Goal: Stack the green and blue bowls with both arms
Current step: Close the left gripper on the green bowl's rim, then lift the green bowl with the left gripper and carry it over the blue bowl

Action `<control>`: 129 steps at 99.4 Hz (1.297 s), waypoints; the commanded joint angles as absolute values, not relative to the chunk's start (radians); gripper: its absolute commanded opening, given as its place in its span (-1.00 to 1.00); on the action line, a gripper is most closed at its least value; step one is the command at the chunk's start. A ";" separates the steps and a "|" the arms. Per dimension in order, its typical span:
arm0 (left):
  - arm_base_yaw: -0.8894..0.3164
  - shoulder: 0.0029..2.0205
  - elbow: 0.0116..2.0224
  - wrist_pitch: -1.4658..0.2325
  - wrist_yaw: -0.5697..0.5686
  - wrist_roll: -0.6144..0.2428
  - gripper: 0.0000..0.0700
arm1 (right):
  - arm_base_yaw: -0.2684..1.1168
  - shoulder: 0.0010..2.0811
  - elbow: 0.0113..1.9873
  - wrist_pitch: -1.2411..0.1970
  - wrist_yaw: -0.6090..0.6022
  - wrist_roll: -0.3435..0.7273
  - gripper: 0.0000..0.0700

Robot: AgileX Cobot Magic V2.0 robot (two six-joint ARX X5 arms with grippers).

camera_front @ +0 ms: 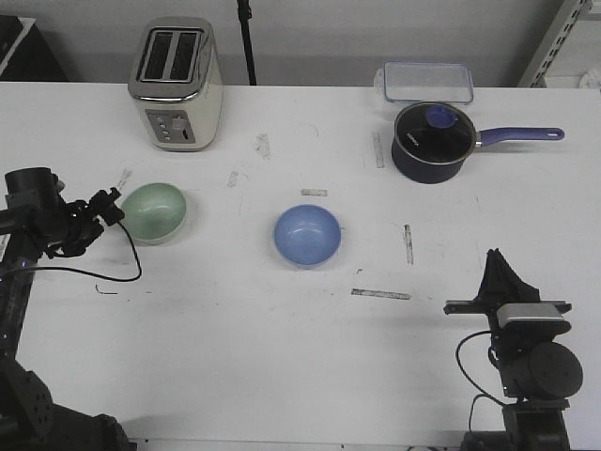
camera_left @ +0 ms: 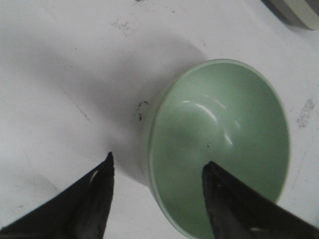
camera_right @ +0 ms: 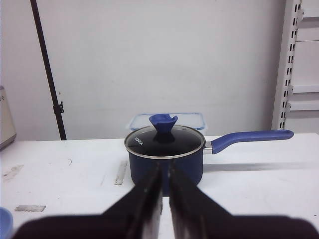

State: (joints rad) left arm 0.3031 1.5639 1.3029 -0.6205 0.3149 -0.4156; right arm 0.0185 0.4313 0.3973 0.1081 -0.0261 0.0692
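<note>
At bench near edge, R corner: right gripper (camera_front: 495,266) parked, fingers pressed together, holding nothing.
Bench L edge: left gripper (camera_left: 157,172) spread wide, straddling near rim of green bowl (camera_front: 155,211); one finger (camera_left: 227,199) above the inside, the other outside above bench. Not yet clamped.
Bench centre: blue bowl (camera_front: 307,235), upright, well apart from both grippers.
Step advice: seat fingers deeper over rim wall before closing; lift level, else smooth rim prob. slips.
Far R: saucepan (camera_front: 430,141), not involved.
</note>
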 commanded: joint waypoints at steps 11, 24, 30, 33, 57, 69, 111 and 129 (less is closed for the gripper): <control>0.288 1.619 1.321 -0.598 0.307 -0.428 0.19 | 0.020 0.431 0.396 0.120 -0.026 0.082 -0.96; 0.276 1.646 1.321 -0.570 0.307 -0.430 0.16 | 0.019 0.431 0.396 0.119 -0.026 0.082 -0.96; 0.268 1.662 1.321 -0.570 0.306 -0.430 0.16 | 0.019 0.431 0.396 0.120 -0.026 0.082 -0.96; 0.263 1.673 1.321 -0.571 0.304 -0.430 0.16 | 0.019 0.431 0.396 0.119 -0.026 0.082 -0.96; 0.231 1.736 1.321 -0.574 0.243 -0.432 -0.31 | 0.019 0.431 0.396 0.120 -0.026 0.082 -0.96; 0.221 1.742 1.321 -0.574 0.226 -0.432 -0.68 | 0.019 0.431 0.396 0.119 -0.026 0.082 -0.96; 0.187 1.689 1.321 -0.577 0.226 -0.440 -1.00 | 0.019 0.431 0.396 0.120 -0.026 0.082 -0.96; 0.112 1.590 1.328 -0.575 0.226 -0.469 -1.00 | 0.019 0.431 0.396 0.120 -0.026 0.082 -0.96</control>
State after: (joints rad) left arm 0.1349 1.6157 1.3041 -0.5793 0.2172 -0.4393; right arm 0.0185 0.4313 0.3973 0.1081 -0.0265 0.0692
